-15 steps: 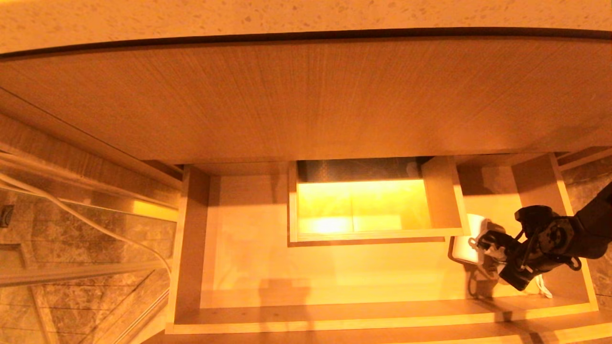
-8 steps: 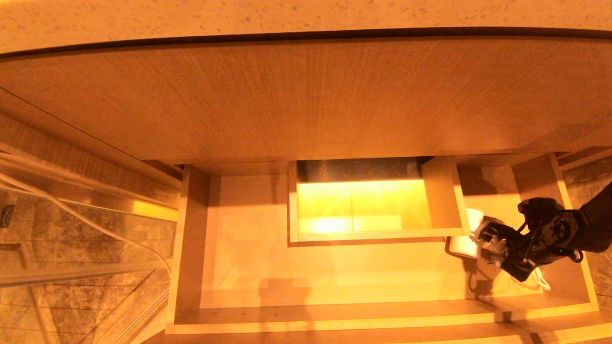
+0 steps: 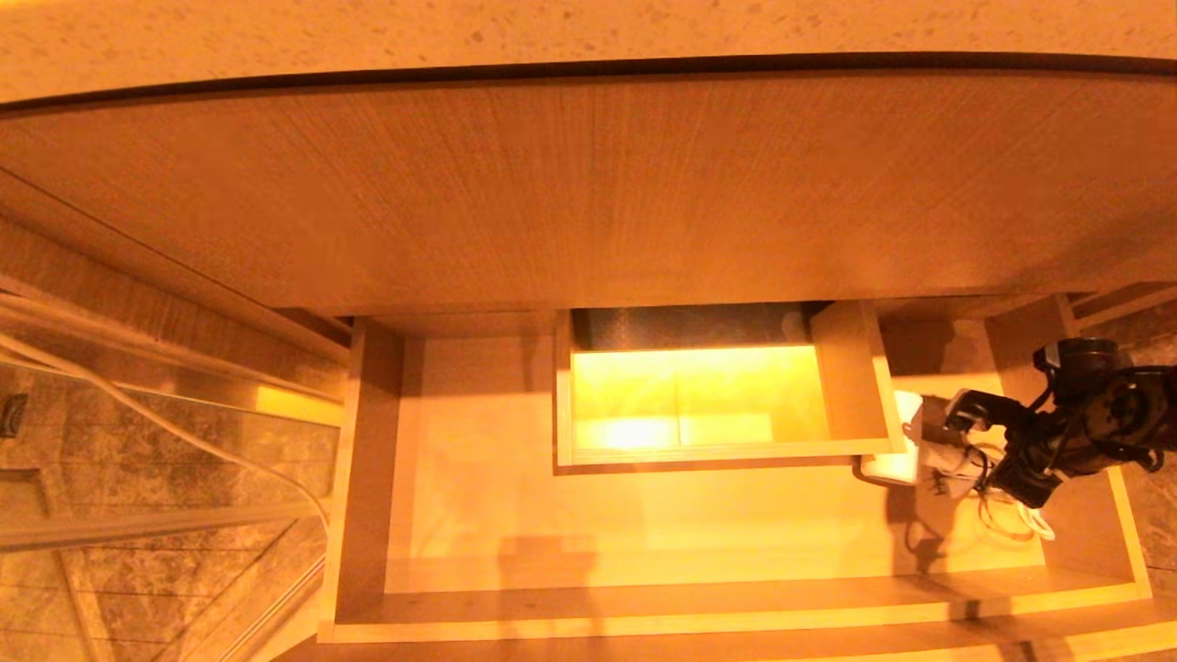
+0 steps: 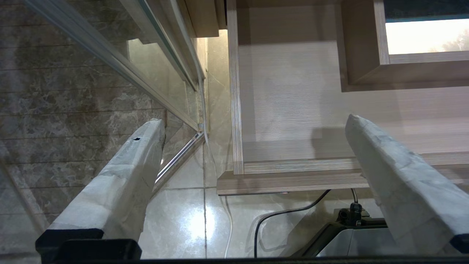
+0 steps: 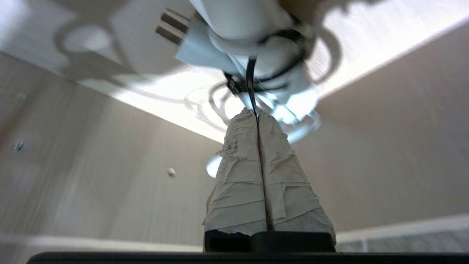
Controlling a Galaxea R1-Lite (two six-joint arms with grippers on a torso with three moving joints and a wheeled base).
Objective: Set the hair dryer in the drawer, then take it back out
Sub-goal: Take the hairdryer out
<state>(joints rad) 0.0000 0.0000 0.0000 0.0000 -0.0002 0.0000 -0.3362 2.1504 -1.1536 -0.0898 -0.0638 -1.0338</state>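
Note:
The wide light-wood drawer (image 3: 736,609) stands pulled open below the taller wood-grain front panel. At its right end, beside the boxed cut-out (image 3: 851,386), the small white hair dryer (image 3: 903,452) lies on the drawer floor. My right gripper (image 3: 952,439) reaches it from the right. In the right wrist view the right gripper (image 5: 257,112) is shut, pinching a thin black strap that runs up to the hair dryer (image 5: 249,25). My left gripper (image 4: 255,121) is open and holds nothing, out beyond the drawer's left front corner (image 4: 234,176).
A white cord (image 3: 1016,519) coils on the drawer floor under my right wrist, and a white plug (image 5: 183,40) lies beside the dryer. The drawer's right wall (image 3: 1094,515) is close by. A glass panel (image 4: 157,73), tiled floor and white cable (image 4: 278,216) lie to the left.
My right arm has swung towards the back of the drawer and turned at the wrist. The hair dryer moved slightly back with it, and more of the cord coil shows.

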